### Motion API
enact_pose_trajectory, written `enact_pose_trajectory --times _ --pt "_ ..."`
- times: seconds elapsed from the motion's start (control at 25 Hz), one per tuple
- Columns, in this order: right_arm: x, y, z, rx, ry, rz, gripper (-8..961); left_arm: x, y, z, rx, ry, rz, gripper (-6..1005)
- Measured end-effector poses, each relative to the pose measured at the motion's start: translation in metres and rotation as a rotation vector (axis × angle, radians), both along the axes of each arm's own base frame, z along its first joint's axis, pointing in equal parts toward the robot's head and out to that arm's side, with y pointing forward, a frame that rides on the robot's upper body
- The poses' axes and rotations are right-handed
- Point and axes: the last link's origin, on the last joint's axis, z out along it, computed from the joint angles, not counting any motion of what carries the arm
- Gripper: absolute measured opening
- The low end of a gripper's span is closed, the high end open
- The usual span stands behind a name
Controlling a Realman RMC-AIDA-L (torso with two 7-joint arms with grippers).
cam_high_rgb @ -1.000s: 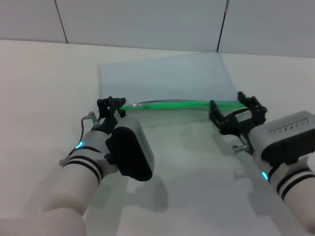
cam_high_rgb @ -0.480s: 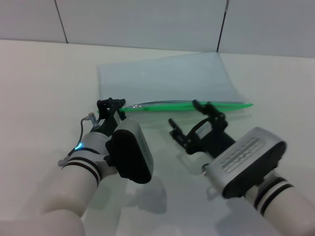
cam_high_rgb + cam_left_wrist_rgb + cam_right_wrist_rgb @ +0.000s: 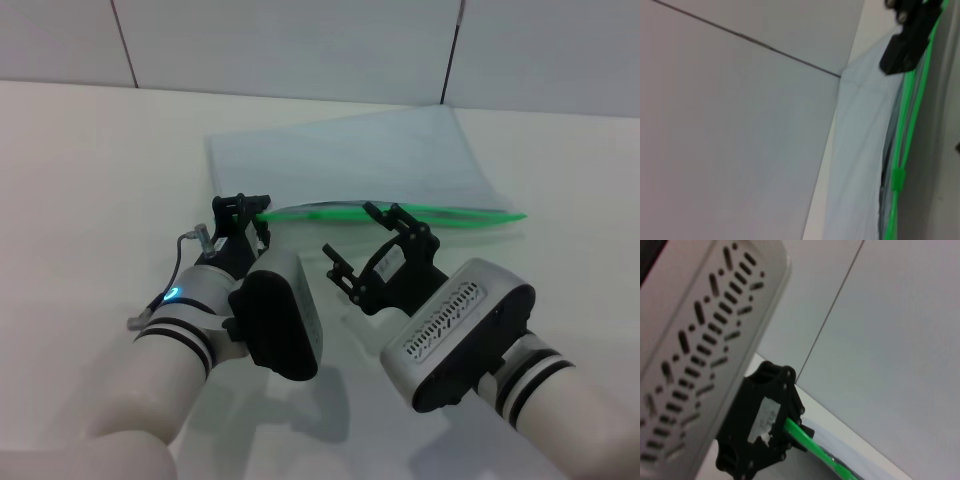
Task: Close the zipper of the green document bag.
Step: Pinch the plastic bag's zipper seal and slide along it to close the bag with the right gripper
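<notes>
The green document bag [image 3: 350, 160] lies on the white table, its bright green zipper [image 3: 450, 215] along the raised near edge. My left gripper [image 3: 243, 208] sits at the zipper's left end, shut on the bag's green edge; the right wrist view shows the strip [image 3: 805, 442] coming out of its black jaws [image 3: 765, 425]. My right gripper [image 3: 368, 240] is open near the middle of the zipper, with one finger [image 3: 400, 216] at the strip and the other nearer me. In the left wrist view the zipper [image 3: 907, 115] carries a small green slider [image 3: 897, 179].
A grey panelled wall [image 3: 300, 40] rises behind the table's far edge. Bare white table [image 3: 90, 170] spreads left and right of the bag. The left arm's white housing [image 3: 700, 340] fills much of the right wrist view.
My right gripper has moved left along the zipper from its right end to the middle, fingers spread. The bag has slid slightly right; the left gripper followed a little.
</notes>
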Motion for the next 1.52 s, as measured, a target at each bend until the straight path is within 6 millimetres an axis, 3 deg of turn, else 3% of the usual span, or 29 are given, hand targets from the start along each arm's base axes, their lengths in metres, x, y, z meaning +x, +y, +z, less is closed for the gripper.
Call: enact_pose_trajectory --times 0.72,1.52 --pt "-0.010 0.010 0.000 0.008 -0.063 0.061 629 0.012 0.000 -0.003 -0.022 0.036 -0.082 57" --pt "-0.004 0.022 0.004 0.029 -0.090 0.046 604 0.022 -0.002 -0.008 -0.053 0.086 -0.159 56"
